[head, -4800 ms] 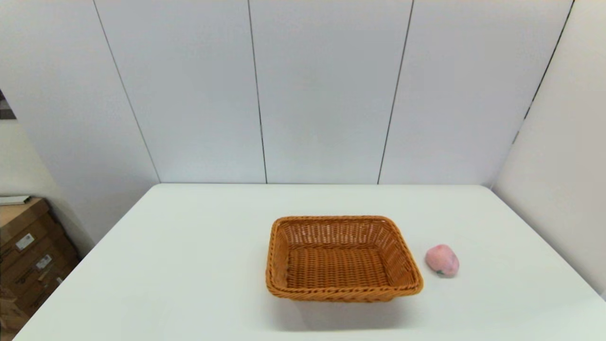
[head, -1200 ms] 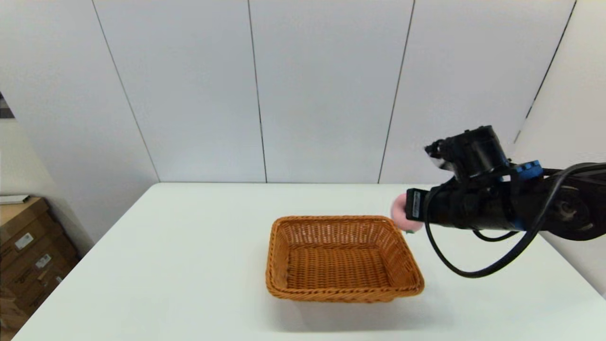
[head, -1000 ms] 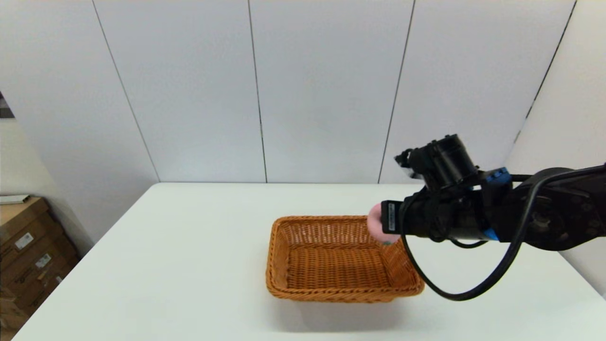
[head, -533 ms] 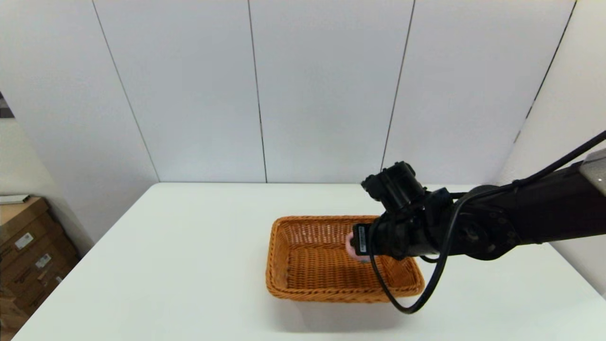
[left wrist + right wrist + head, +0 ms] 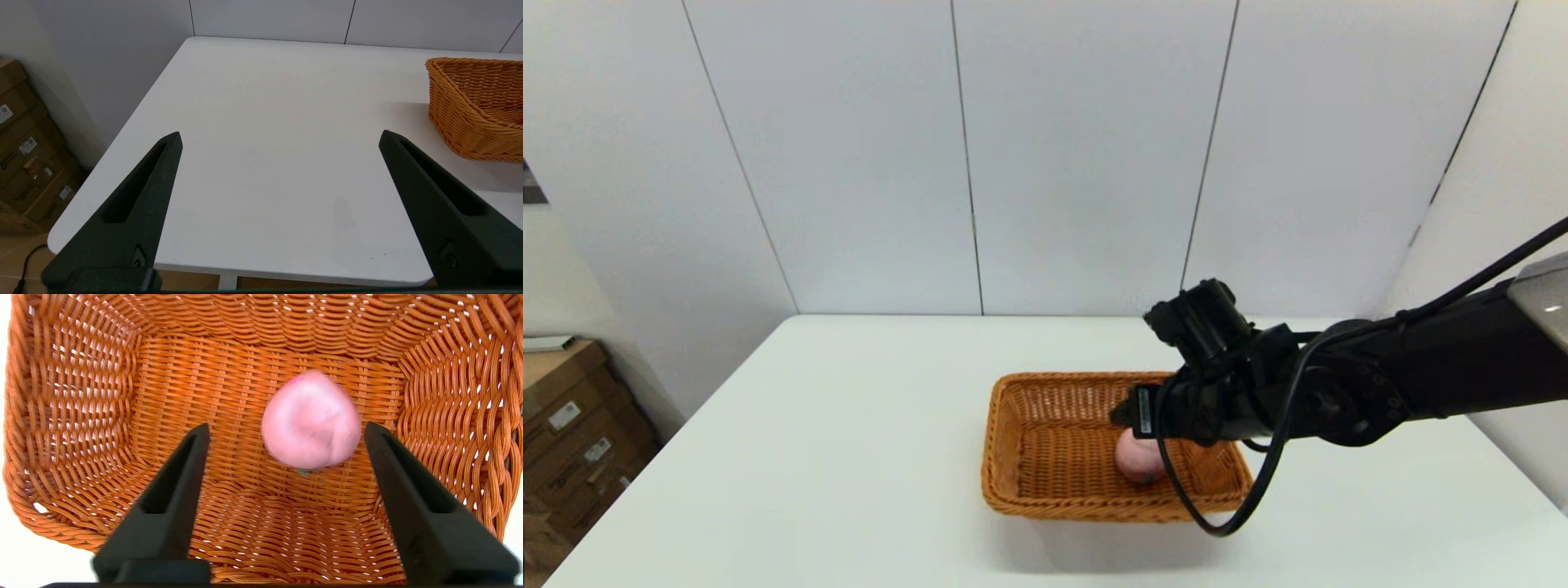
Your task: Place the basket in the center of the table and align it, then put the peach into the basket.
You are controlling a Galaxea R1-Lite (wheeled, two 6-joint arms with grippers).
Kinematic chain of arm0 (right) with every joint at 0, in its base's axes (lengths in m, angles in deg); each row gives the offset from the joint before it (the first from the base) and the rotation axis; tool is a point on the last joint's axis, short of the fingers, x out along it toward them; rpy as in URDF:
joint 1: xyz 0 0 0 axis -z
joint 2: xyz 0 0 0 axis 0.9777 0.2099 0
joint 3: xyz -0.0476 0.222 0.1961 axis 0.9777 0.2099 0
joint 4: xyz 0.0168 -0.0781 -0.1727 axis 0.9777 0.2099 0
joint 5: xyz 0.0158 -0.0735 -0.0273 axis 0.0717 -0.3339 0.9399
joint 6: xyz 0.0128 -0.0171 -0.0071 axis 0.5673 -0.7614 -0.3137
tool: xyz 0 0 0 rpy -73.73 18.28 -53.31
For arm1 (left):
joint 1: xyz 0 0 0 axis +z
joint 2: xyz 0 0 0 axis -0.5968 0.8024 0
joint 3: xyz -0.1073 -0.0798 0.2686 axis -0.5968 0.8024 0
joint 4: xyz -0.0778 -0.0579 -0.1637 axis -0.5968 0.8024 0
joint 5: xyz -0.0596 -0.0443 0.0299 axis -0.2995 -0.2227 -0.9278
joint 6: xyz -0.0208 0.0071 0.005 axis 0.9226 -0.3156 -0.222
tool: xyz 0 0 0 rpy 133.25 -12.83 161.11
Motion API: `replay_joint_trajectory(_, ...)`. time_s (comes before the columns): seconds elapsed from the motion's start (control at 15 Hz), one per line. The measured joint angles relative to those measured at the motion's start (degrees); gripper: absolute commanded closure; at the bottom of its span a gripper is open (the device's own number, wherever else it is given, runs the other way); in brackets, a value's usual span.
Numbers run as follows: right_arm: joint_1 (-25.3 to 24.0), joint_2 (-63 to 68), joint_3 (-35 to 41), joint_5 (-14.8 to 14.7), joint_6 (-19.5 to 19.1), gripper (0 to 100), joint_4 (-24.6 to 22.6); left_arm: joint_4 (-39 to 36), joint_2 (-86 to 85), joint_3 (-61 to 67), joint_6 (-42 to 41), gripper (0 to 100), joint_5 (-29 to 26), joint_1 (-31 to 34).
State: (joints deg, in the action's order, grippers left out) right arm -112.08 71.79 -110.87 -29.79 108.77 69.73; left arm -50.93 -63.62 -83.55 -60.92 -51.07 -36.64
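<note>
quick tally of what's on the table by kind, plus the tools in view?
Baskets: 1, the basket on the table.
Fruit: 1, the peach, inside the basket, not held.
Tools: 2, the right tool open over the basket, the left tool open over bare table, off to the basket's side.
Total: 4
</note>
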Motion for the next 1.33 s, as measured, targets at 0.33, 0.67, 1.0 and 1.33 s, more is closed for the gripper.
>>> replay_joint_trajectory(0.33, 7.4, -2.9, -1.6, 0.1, 0.1, 0, 1.9, 0.0, 0.0, 0.0, 0.0, 0, 0.0, 0.0)
replay_joint_trajectory(0.67, 26.0, -5.6, -0.6, 7.1, -4.2, 0, 3.4, 0.0, 0.0, 0.0, -0.1, 0, 0.0, 0.0)
replay_joint_trajectory(1.0, 46.4, -6.5, -0.2, 14.6, -15.2, 0, 3.8, 0.1, 0.0, 0.0, -0.2, 0, 0.0, 0.0)
replay_joint_trajectory(1.33, 53.2, -10.7, 4.7, 20.0, -22.6, 0, 3.4, 0.1, 0.0, 0.0, -0.1, 0, 0.0, 0.0)
